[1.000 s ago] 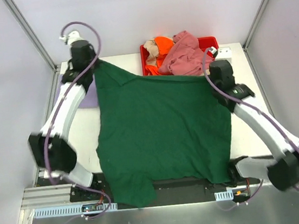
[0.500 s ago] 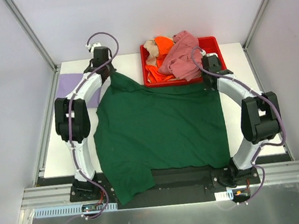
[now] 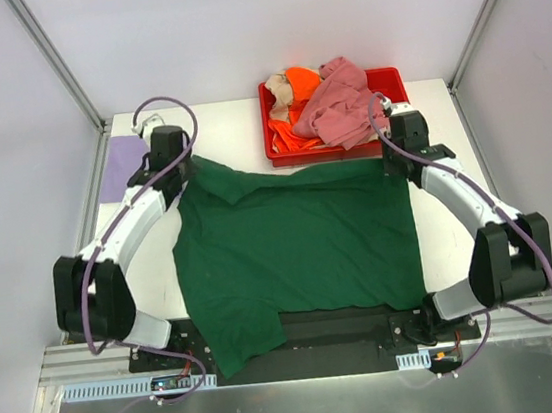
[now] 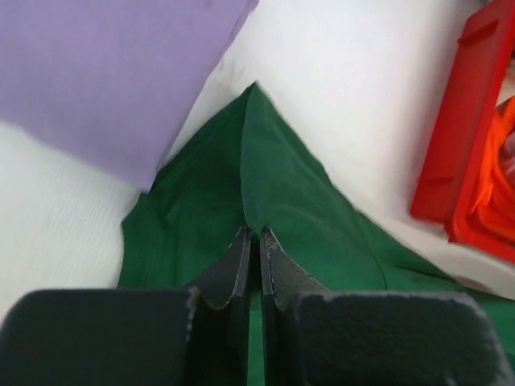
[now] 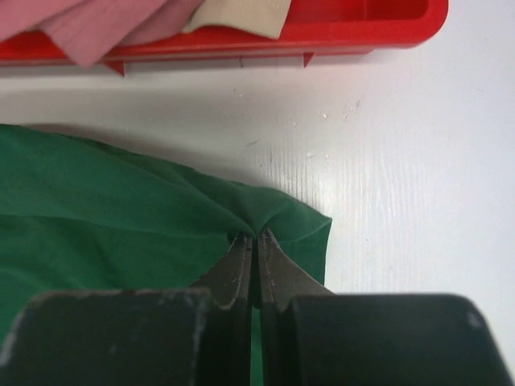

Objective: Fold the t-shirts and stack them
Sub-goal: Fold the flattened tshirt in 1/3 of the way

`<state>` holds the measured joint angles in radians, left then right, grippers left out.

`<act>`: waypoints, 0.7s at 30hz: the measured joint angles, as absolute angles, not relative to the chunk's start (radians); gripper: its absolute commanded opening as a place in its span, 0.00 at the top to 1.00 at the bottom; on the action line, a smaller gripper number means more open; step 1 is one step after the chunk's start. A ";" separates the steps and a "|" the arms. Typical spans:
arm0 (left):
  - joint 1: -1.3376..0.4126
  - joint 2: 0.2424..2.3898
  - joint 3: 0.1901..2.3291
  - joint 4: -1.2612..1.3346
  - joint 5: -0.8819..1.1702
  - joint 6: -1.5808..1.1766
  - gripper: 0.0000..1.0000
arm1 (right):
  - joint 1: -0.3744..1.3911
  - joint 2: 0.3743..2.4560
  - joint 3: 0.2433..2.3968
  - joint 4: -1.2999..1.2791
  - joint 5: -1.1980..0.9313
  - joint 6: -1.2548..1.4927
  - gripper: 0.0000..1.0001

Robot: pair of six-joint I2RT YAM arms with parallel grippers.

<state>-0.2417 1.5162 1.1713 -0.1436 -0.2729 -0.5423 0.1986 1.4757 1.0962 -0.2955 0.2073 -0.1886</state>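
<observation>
The dark green t-shirt (image 3: 296, 244) lies spread across the white bench (image 3: 451, 235); its far edge runs just in front of the red tray (image 3: 388, 80), and its near hem and one sleeve hang over the bench edge farthest from the tray. The left end effector (image 4: 251, 233) is pinched closed on the shirt's far left corner, out to the left of the tray; the right end effector (image 5: 255, 237) is pinched closed on the far right corner, just in front of the tray's right end. From above, the wrists hide both grips; only the wrist cameras show the black fingers pressed together with green cloth puckering into them. The left wrist view shows the cloth drawn into a peak beside the lavender t-shirt (image 3: 122, 165), which lies flat well left of the tray. The overhead view alone shows the tray's heap whole: a pink t-shirt (image 3: 340, 108) draped over the front rim; an orange t-shirt (image 3: 299, 83) and a beige t-shirt (image 3: 280, 90) towards the tray's left end. The right wrist view catches only pink and beige edges at the tray's front wall.
</observation>
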 measured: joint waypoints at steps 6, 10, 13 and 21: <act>-0.289 1.320 0.997 -0.254 -0.306 -0.632 1.00 | 0.198 1.349 1.006 -0.311 0.159 -0.188 0.99; -0.342 1.183 0.919 -0.369 -0.365 -0.720 1.00 | 0.198 1.282 0.948 -0.311 0.140 -0.187 0.99; -0.385 1.081 0.889 -0.446 -0.402 -0.781 1.00 | 0.198 1.242 0.917 -0.313 0.133 -0.187 0.99; -0.408 0.970 0.842 -0.571 -0.417 -0.901 1.00 | 0.198 1.177 0.870 -0.315 0.126 -0.183 0.98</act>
<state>-0.4076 0.9699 0.8421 -0.5709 -0.4171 -0.9009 0.1982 1.1767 0.8700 -0.3153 0.1265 -0.1833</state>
